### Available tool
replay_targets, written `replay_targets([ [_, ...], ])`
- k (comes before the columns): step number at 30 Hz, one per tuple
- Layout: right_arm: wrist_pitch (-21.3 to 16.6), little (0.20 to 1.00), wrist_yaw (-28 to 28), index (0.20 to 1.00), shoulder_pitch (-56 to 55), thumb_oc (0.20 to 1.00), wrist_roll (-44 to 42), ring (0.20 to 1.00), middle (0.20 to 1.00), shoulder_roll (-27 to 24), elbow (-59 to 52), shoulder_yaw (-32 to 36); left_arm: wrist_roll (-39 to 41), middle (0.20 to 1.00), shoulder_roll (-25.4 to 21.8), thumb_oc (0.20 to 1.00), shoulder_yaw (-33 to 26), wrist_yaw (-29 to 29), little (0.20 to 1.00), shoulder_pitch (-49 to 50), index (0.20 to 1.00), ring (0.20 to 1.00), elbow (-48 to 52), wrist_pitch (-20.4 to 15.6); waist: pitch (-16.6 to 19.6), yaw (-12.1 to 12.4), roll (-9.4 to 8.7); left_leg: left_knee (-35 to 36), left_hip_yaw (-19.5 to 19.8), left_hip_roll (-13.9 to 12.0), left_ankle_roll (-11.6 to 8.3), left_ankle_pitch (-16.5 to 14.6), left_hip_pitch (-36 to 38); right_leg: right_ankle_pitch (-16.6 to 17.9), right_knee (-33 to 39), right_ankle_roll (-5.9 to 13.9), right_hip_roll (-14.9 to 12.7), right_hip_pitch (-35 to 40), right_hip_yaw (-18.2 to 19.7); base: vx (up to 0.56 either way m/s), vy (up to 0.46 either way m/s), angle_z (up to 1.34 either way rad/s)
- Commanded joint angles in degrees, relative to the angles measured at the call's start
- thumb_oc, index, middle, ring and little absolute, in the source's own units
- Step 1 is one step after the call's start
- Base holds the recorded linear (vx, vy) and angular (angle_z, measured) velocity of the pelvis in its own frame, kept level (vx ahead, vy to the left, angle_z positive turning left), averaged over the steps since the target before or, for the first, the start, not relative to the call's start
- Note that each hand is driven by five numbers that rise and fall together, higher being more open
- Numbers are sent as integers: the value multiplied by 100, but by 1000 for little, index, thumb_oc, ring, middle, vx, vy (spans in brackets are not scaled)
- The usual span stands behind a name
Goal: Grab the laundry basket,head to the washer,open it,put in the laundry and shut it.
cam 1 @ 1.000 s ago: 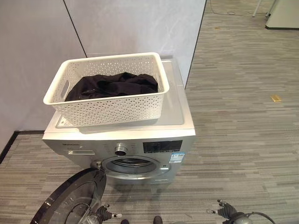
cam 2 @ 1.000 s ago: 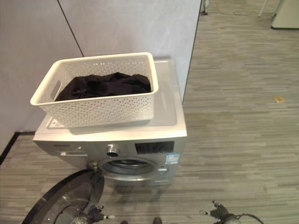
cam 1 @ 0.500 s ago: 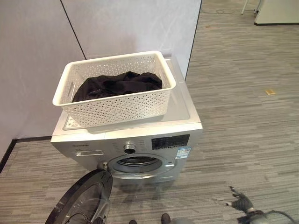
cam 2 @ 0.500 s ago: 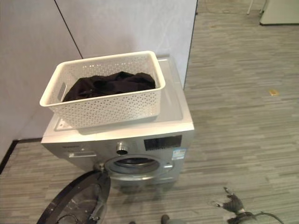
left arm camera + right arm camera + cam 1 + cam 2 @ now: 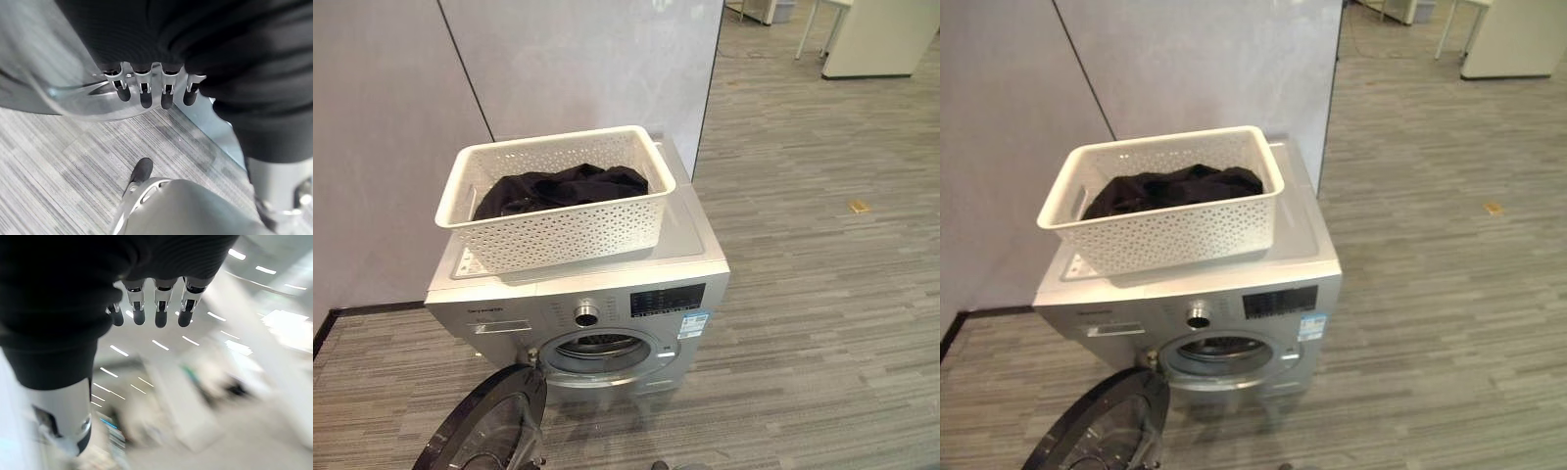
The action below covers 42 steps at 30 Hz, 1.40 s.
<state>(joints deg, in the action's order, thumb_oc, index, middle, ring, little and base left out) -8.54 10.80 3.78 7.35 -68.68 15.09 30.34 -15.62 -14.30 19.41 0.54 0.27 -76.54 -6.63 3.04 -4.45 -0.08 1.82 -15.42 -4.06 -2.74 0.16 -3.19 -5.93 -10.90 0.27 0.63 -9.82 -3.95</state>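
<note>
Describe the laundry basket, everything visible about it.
The laundry basket is a white, rectangular tub that looks like plastic, its walls pierced all over with small holes under a solid rolled rim, with a slot handle cut into its left end. It stands upright on top of the silver washer, towards the left and back, slightly askew. Dark laundry lies crumpled inside, below the rim. No hand touches it.

I count one washer [image 5: 607, 313], with one round door [image 5: 484, 431] hanging open at its front lower left and one dial [image 5: 586, 314] on its panel. One white laundry basket [image 5: 558, 220] sits on the washer's top toward the left edge, holding one heap of dark laundry [image 5: 558, 186]. I see two hands, the left hand [image 5: 151, 90] and the right hand [image 5: 151, 308], each one in its own wrist view.
</note>
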Motion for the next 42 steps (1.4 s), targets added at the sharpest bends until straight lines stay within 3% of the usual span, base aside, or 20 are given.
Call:
replay_targets([
  [1,-509,1000,-121,1000,517,1000,-857,1000,1000,-525,-326,-382,131,1000,-165,1000,131,25,1000,-257,1000,1000,-227,39,-44,329,-430,318,71,-191,-244,355,218,1352,1437,974,-817,687,39,-14,6,38],
  [2,-584,1000,-308,1000,902,1000,-1104,1000,1000,-691,-444,-713,206,1000,-188,1000,125,28,1000,-224,1000,1000,-227,28,-43,371,-469,318,93,-188,-246,362,202,1356,1439,975,-825,691,12,-2,26,42],
  [3,-629,1000,-648,1000,1630,1000,-1339,1000,1000,-1270,-447,-1309,333,1000,-293,1000,161,68,1000,-207,1000,1000,-258,-6,-49,538,-589,318,171,-181,-259,356,167,1339,1452,981,-844,731,-75,-14,21,45],
  [5,-637,1000,-728,1000,2352,1000,-1460,1000,1000,-1467,-266,-1982,406,1000,-311,1000,170,80,1000,-191,1000,1000,-284,-13,-40,598,-656,318,209,-181,-264,404,104,1369,1461,974,-859,711,-118,-26,19,20],
  [6,-577,1000,-945,1000,3545,1000,-1608,1000,1000,-1576,8,-3221,499,1000,-383,1000,238,93,1000,-186,1000,1000,-364,-10,-65,747,-809,318,279,-171,-284,435,33,1385,1475,967,-874,703,-186,-46,32,28],
  [8,-482,1000,-1113,1000,5171,1000,-1574,1000,1000,-1449,402,-4901,567,1000,-407,1000,203,72,1000,-170,1000,1000,-446,1,-89,797,-926,318,362,-171,-303,484,-86,1408,1473,968,-893,658,-266,-49,26,17],
  [9,-487,1000,-1108,1000,5454,1000,-1582,1000,1000,-1422,463,-5181,566,1000,-369,1000,160,72,1000,-155,1000,1000,-446,1,-78,753,-886,318,364,-170,-303,485,-91,1408,1472,968,-894,655,-268,-51,17,24],
  [10,-367,1000,-1268,1000,6596,1000,-1368,1000,1000,-1168,888,-6452,612,1000,-380,1000,140,69,1000,-172,1000,1000,-520,20,-118,830,-978,318,447,-149,-312,512,-196,1440,1512,972,-913,638,-342,-34,12,26],
  [11,-374,1000,-1266,1000,6840,1000,-1383,1000,1000,-1136,952,-6692,613,1000,-334,1000,109,69,1000,-168,1000,1000,-521,20,-113,797,-932,318,451,-146,-311,514,-202,1441,1514,973,-915,636,-346,-53,27,24],
  [12,-219,1000,-1445,1000,7683,1000,-1294,1000,1000,-858,1266,-7590,645,1000,-314,1000,77,89,1000,-155,1000,1000,-579,49,-140,852,-954,318,525,-123,-311,531,-295,1467,1529,975,-943,611,-402,-20,32,12],
  [14,-117,1000,-1606,1000,8198,1000,-1290,1000,1000,-387,1710,-8145,676,1000,-232,1000,47,107,1000,-158,1000,1000,-651,69,-174,941,-944,318,581,-107,-306,548,-368,1483,1548,978,-971,601,-469,-9,44,19],
  [21,209,1000,-2276,1000,8764,1000,-1321,1000,1000,390,2345,-9093,832,1000,-284,1000,-58,166,1000,-165,1000,1000,-672,120,-248,1145,-1011,318,771,-25,-280,598,-603,1515,1563,983,-1027,545,-637,9,29,15],
  [32,137,1000,-2728,1000,7986,1000,-1400,1000,1000,77,828,-9152,959,1000,-345,1000,-292,141,1000,-304,1000,1000,-523,117,-395,1184,-1120,318,806,6,-244,587,-805,1582,1576,997,-1071,389,-663,8,8,1],
  [39,133,1000,-3149,1000,7817,1000,-1697,1000,1000,382,56,-9414,841,1000,-461,1000,-476,73,1000,-488,1000,1000,-736,159,-353,1206,-1342,318,773,-5,-268,541,-799,1533,1590,985,-1071,375,-678,32,-11,-2],
  [42,125,1000,-3122,1000,7896,1000,-1418,1000,1000,513,65,-9522,845,1000,-493,1000,-544,79,1000,-491,1000,1000,-767,169,-337,1227,-1385,318,772,-21,-278,538,-812,1518,1590,982,-1067,363,-688,0,0,0],
])
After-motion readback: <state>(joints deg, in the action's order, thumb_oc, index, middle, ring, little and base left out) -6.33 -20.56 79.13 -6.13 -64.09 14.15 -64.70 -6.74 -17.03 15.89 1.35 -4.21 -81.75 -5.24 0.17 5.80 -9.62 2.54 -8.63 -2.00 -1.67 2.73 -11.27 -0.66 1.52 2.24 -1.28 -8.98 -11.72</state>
